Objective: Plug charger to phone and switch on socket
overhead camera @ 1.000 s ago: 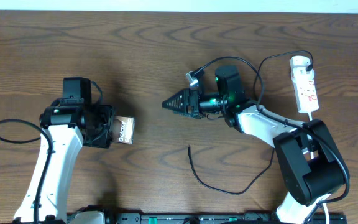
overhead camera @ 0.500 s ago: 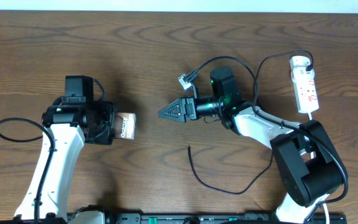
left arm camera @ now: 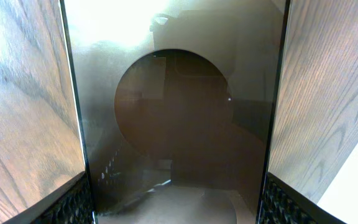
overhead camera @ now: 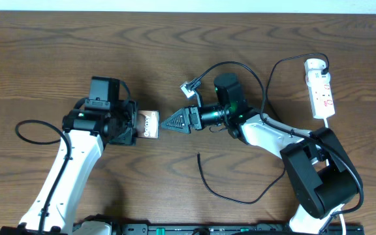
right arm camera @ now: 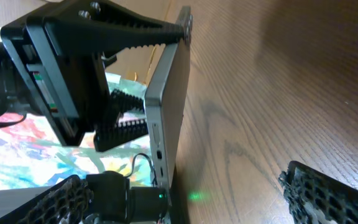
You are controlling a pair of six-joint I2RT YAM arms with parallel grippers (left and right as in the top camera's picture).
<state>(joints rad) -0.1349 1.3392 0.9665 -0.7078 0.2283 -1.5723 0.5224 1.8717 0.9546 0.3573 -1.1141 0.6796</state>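
My left gripper (overhead camera: 138, 125) is shut on the phone (overhead camera: 150, 124) and holds it roughly flat above the table's middle. The phone's dark screen (left arm camera: 176, 112) fills the left wrist view between my two fingers (left arm camera: 73, 200). My right gripper (overhead camera: 165, 124) points left, open and empty, its tips almost at the phone's free end. In the right wrist view the phone (right arm camera: 165, 118) shows edge-on, clamped by the left fingers (right arm camera: 123, 31), with its lower end inside my right gripper's (right arm camera: 188, 199) wide gap. The charger (overhead camera: 234, 199) lies loose on the table, its free tip (overhead camera: 198, 156) below the right gripper. The socket (overhead camera: 320, 88) lies far right.
A thicker black arm cable with a white connector (overhead camera: 188, 86) arches over the right wrist. Another black cable loop (overhead camera: 19, 130) lies left of the left arm. The right arm's base (overhead camera: 322, 176) stands at the front right, near the charger's curve.
The left arm has carried the phone to the right, and the right gripper has moved left and slightly down. Their gap has closed to almost nothing. The charger has not moved.
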